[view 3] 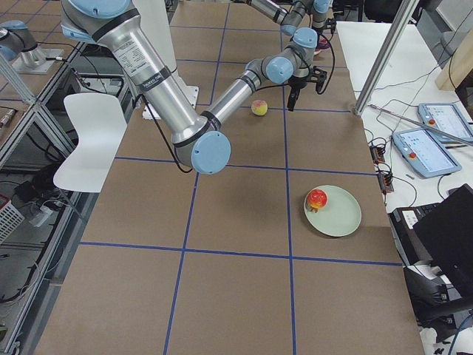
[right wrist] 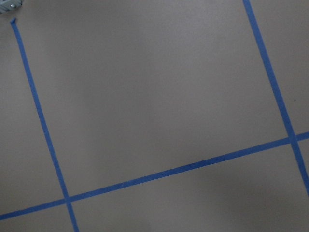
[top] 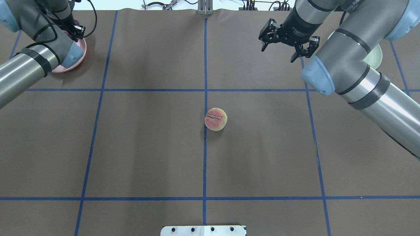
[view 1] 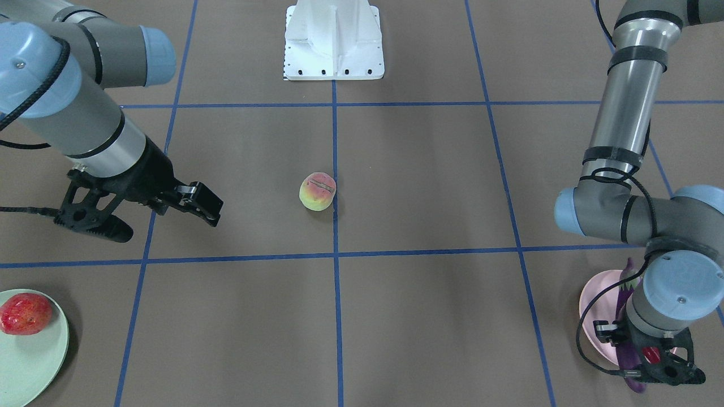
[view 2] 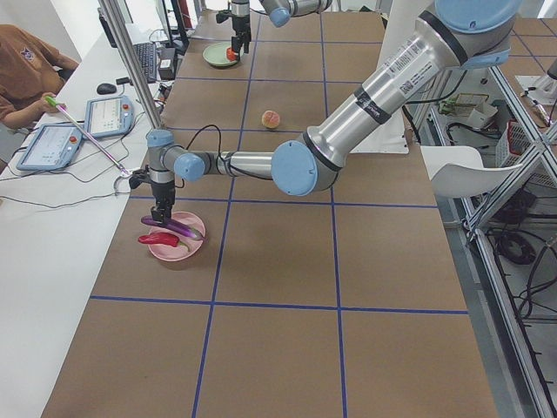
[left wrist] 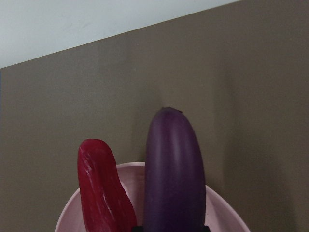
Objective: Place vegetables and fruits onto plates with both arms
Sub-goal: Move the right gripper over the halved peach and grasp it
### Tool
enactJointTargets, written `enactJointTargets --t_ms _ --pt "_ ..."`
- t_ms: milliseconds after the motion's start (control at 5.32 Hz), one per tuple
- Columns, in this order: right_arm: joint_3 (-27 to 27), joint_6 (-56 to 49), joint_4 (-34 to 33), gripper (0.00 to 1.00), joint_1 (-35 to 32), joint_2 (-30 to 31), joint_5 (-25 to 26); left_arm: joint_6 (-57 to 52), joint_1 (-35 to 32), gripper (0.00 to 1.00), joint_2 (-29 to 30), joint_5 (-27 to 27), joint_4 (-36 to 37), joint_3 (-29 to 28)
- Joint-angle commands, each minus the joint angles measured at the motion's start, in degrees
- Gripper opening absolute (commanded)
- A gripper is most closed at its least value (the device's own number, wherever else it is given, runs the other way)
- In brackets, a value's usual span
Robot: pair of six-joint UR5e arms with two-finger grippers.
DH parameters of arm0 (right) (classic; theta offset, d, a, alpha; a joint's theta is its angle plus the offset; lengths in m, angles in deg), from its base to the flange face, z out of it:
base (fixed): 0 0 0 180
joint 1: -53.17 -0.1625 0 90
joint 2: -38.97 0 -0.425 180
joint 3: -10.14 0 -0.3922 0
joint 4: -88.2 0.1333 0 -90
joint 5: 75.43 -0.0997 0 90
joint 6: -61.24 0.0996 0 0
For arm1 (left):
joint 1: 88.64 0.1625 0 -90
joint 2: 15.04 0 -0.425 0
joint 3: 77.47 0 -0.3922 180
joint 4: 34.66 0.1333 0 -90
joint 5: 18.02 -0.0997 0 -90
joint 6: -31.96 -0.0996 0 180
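Seen from over the robot's shoulders, the pale pink plate (view 1: 597,299) sits far to the left of the peach and farther from the robot than it. A long, glossy purple eggplant (left wrist: 174,174) lies across this plate, its rounded end reaching out past the rim. Side by side with it is a shorter, wrinkled red chili pepper (left wrist: 104,193), which also overhangs the rim. The left hand (view 2: 163,215) hangs at a tilt over the eggplant, close to it. Whether it grips the eggplant or stands apart from it cannot be told, since the arm and the vegetables cover its jaws.

The peach (top: 216,119) itself lies alone near the middle of the brown surface (top: 147,147), just beside a blue tape line. It is round and yellow-green with a pink blush, and a dark crease runs across its top.

To the right of the peach and beyond it, the right hand (top: 277,54) hovers over bare surface with its jaws spread wide and nothing between them. Farther right of the peach is the pale mint green plate (view 3: 341,214), well apart from that hand. It carries the bumpy red-orange fruit (view 3: 317,198), which rests close to the plate's rim on the side toward the peach.
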Motion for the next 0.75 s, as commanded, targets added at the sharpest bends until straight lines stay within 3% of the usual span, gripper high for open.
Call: enactJointTargets --t_ms 0,188,564 --pt "0.5 5.1 -3.5 1.0 8.7 -3.8 6.2 -3.2 -2.2 1.0 0.1 0.4 1.3 3.5" --pt "0.0 6.8 -3.5 1.0 12.8 -4.4 9.6 -6.0 -3.7 1.0 0.3 1.3 6.5 7.7" --pt "-6.9 7.5 -3.0 1.0 17.7 -7.8 14.6 -11.0 -7.5 1.0 -0.2 10.6 16.0 18.5"
